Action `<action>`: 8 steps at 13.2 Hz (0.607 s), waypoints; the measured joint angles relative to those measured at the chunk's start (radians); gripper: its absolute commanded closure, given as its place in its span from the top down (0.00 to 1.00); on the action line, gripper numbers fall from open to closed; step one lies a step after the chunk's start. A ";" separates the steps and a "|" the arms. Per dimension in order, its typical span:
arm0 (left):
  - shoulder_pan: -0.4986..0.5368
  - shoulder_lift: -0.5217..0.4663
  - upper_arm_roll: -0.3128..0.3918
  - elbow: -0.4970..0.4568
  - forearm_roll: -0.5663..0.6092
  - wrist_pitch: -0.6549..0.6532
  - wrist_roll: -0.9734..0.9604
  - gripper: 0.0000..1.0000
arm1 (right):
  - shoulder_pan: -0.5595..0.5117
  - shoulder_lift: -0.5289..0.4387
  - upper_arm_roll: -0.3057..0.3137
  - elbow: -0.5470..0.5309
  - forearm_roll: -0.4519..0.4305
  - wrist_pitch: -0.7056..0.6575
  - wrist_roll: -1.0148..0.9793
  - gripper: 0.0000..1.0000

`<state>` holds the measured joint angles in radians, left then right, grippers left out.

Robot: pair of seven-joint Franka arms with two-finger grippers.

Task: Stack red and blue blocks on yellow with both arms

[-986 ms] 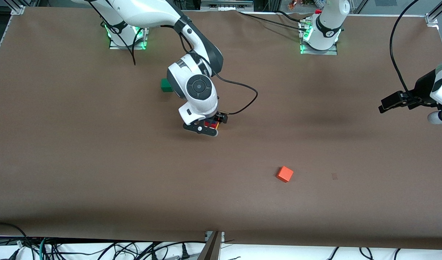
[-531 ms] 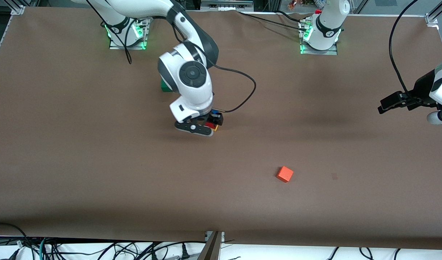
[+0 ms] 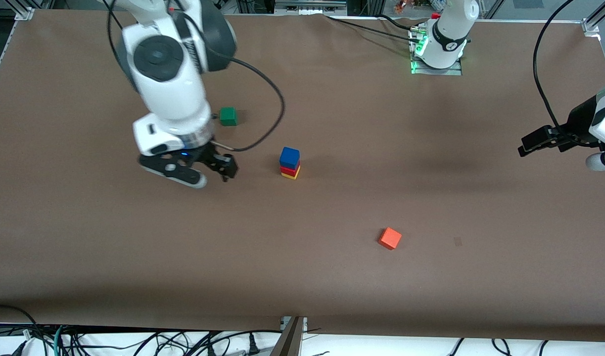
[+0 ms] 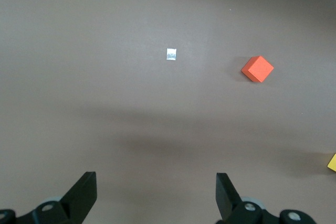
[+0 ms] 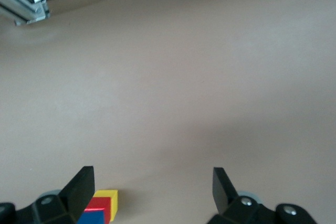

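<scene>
A three-cube stack stands mid-table: the blue block (image 3: 289,157) on top, the red block (image 3: 289,170) under it, the yellow cube (image 3: 293,175) at the bottom. My right gripper (image 3: 210,175) hangs open and empty over bare table, off the stack toward the right arm's end. In the right wrist view the yellow cube (image 5: 108,198), red block (image 5: 98,206) and blue block (image 5: 93,218) show beside one finger of the right gripper (image 5: 152,182). My left gripper (image 3: 528,143) waits open over the left arm's end of the table, and the left wrist view shows the left gripper (image 4: 155,182) holding nothing.
A green cube (image 3: 228,116) lies farther from the front camera than the stack, close to the right arm. An orange-red cube (image 3: 390,238) lies nearer the front camera, also seen as the orange-red cube (image 4: 257,68). A small white speck (image 4: 171,54) marks the brown table (image 3: 431,198).
My right gripper has lifted off the stack and swung away toward the right arm's end, uncovering the blue block on top and the green cube. The left arm has not moved.
</scene>
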<state>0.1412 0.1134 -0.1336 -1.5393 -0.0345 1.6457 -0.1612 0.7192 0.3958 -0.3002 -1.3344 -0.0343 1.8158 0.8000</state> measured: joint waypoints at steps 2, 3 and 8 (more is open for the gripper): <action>-0.001 0.000 0.000 0.005 0.006 0.000 0.000 1.00 | 0.001 -0.007 -0.016 -0.001 0.000 -0.009 -0.038 0.99; -0.001 0.000 0.000 0.005 0.007 0.000 0.000 1.00 | 0.001 -0.010 -0.026 0.000 0.001 -0.032 -0.070 0.99; -0.001 0.000 -0.001 0.006 0.028 0.000 0.000 1.00 | 0.001 -0.108 -0.080 -0.003 0.031 -0.209 -0.253 0.99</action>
<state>0.1405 0.1135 -0.1342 -1.5334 -0.0066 1.6457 -0.1608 0.7203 0.2881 -0.3804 -1.3374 -0.0029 1.6070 0.5467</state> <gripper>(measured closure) 0.000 0.004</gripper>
